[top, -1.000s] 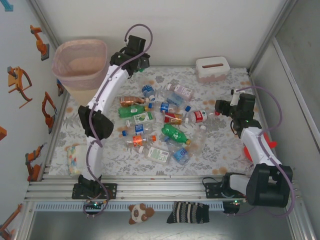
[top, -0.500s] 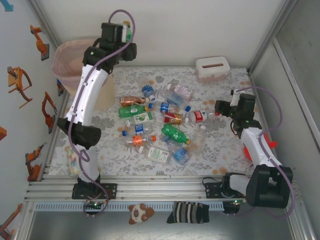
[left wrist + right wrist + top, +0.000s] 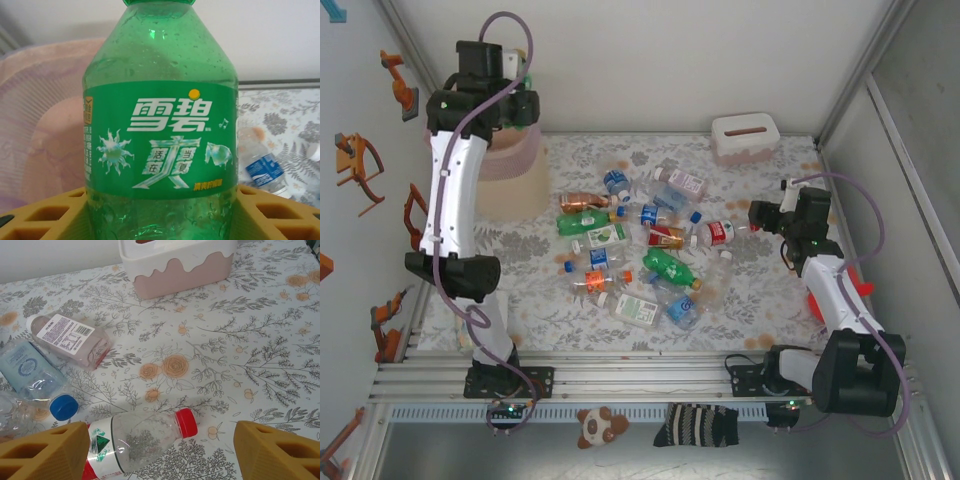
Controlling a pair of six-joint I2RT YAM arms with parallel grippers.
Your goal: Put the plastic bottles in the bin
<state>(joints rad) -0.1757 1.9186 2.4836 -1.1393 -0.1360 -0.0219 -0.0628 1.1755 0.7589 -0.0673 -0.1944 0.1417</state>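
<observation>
Left wrist camera faces a green bottle [image 3: 160, 140] pinched between the two sides of the left end effector [image 3: 160, 225], label toward the lens. The pale-pink bin [image 3: 40, 130] sits behind it, toward 9 o'clock. From above, that arm reaches over the bin at the worktop's [image 3: 760, 300] 10 o'clock corner. The right end effector [image 3: 160, 455] is spread and empty (nothing between its tips), at 3 o'clock on the worktop, just over a red-capped clear bottle [image 3: 140, 437] lying on its side. Other plastic bottles [image 3: 630, 250] lie scattered around the centre. A white-pink lidded box [image 3: 745, 137] stands at 1 o'clock.
</observation>
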